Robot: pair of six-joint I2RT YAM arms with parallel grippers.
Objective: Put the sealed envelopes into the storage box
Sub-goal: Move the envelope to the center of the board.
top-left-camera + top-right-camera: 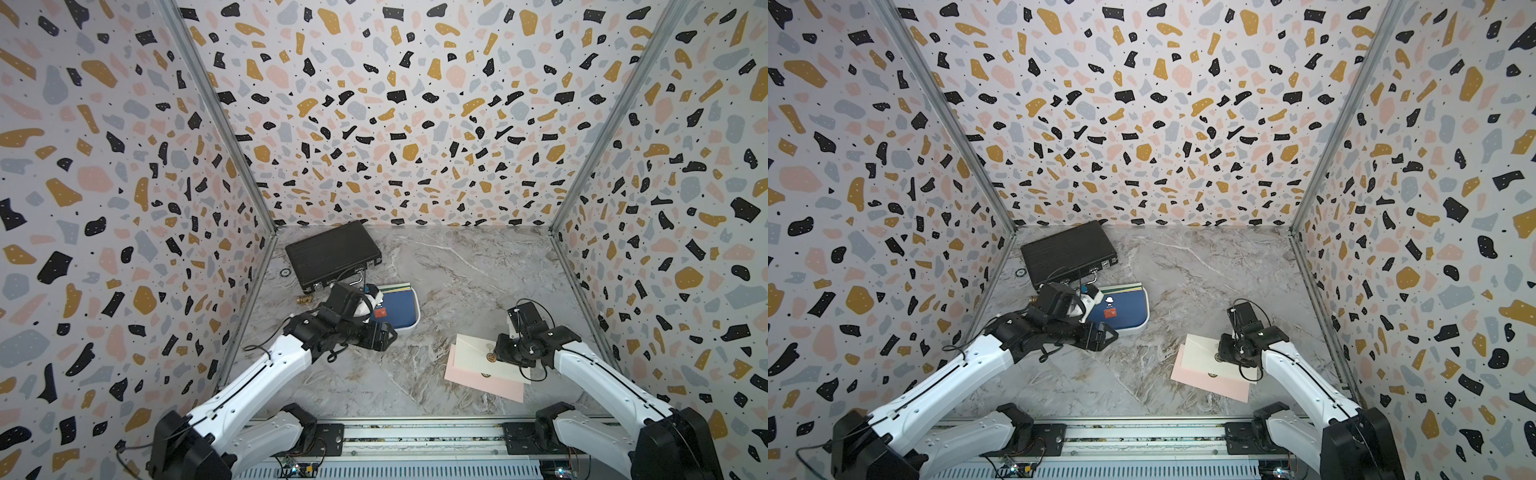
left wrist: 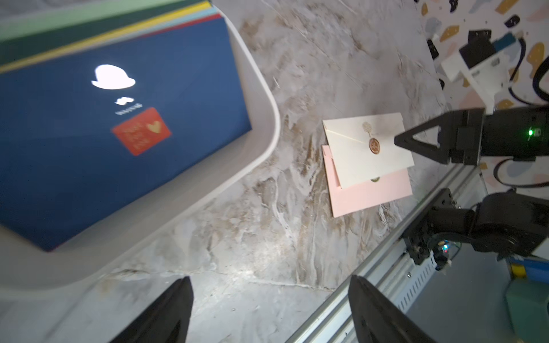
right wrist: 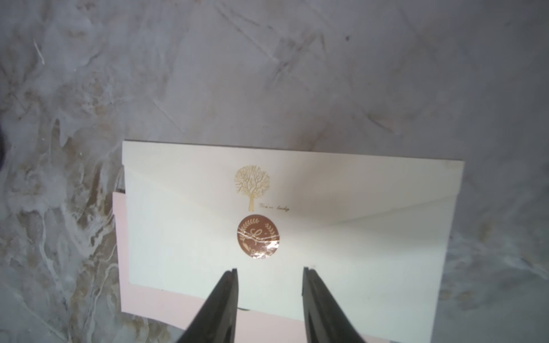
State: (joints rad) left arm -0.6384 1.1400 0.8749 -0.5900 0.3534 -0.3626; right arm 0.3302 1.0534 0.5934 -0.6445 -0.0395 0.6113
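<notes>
The white storage box (image 1: 411,328) stands left of centre in both top views and holds a stack of envelopes with a navy envelope (image 2: 89,166) on top. On the marble to the right, a cream envelope (image 1: 473,353) with a round brown seal lies on a pink envelope (image 1: 478,384). My right gripper (image 3: 270,271) is open just over the cream envelope (image 3: 326,208), by its seal, with nothing between its fingers. My left gripper (image 2: 270,297) is open and empty above bare marble at the near side of the box (image 2: 267,124).
A black ribbed briefcase (image 1: 332,253) lies at the back left, beyond the box's far end. A small brass fitting (image 1: 305,299) and a ring (image 1: 285,272) sit near the left wall. The metal rail (image 1: 415,436) runs along the front edge. Patterned walls enclose three sides.
</notes>
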